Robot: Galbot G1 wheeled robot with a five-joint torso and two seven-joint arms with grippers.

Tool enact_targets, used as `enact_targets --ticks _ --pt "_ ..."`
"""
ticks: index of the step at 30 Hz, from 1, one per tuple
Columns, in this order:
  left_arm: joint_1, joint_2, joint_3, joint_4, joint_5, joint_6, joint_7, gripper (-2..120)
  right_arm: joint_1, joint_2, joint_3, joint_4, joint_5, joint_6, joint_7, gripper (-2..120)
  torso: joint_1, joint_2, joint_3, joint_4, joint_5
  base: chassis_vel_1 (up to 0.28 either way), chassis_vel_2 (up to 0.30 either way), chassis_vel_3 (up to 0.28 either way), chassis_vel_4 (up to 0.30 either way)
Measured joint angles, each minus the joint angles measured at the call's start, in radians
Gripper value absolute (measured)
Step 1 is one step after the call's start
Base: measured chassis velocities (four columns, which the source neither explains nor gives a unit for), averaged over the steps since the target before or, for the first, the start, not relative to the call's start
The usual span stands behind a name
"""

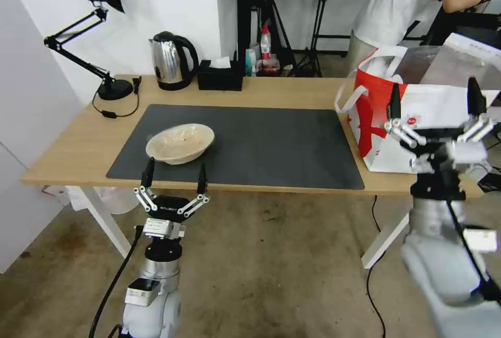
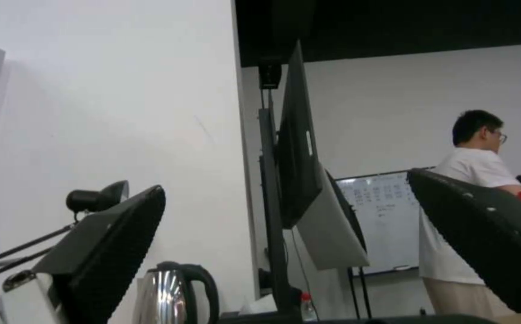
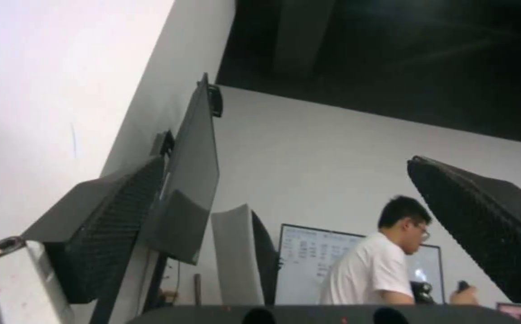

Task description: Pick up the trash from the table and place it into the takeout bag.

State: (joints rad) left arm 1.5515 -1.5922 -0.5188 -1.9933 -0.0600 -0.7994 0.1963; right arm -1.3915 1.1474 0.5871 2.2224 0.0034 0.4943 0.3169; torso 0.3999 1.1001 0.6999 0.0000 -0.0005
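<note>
A shallow beige bowl (image 1: pixel 180 143), a piece of the trash, lies on the dark grey mat (image 1: pixel 261 140) of the table (image 1: pixel 78 150), left of centre. My left gripper (image 1: pixel 175 173) is open, upright at the table's front edge, just in front of the bowl and apart from it. The takeout bag (image 1: pixel 417 113), white with a red side panel, stands on the table's right end. My right gripper (image 1: pixel 433 99) is open and raised in front of the bag, with nothing between its fingers. In both wrist views the wide-apart fingers (image 2: pixel 110 252) (image 3: pixel 110 225) point up at the room.
A steel kettle (image 1: pixel 171 60), a black tissue box (image 1: pixel 220 75) and a black desk lamp (image 1: pixel 99 30) stand along the table's back edge. Behind the bag stands a person in a white shirt (image 1: pixel 402 4). Tripods and stands crowd the floor behind the table.
</note>
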Motion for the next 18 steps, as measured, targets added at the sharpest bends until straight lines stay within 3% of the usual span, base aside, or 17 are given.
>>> enact_targets --ticks 8,18 --pt "-0.001 0.000 0.002 -0.010 0.002 0.000 0.000 100 -0.085 0.105 -0.032 -0.042 -0.142 0.124 0.037 100 0.000 0.000 0.000 0.0000 0.0003 0.000 0.000 0.000 0.000" --pt "-0.004 0.000 0.012 -0.013 0.004 0.000 0.000 100 -0.133 0.155 -0.072 -0.099 -0.204 0.181 0.041 100 0.000 0.000 0.000 0.0000 0.0005 0.000 0.000 0.000 0.000"
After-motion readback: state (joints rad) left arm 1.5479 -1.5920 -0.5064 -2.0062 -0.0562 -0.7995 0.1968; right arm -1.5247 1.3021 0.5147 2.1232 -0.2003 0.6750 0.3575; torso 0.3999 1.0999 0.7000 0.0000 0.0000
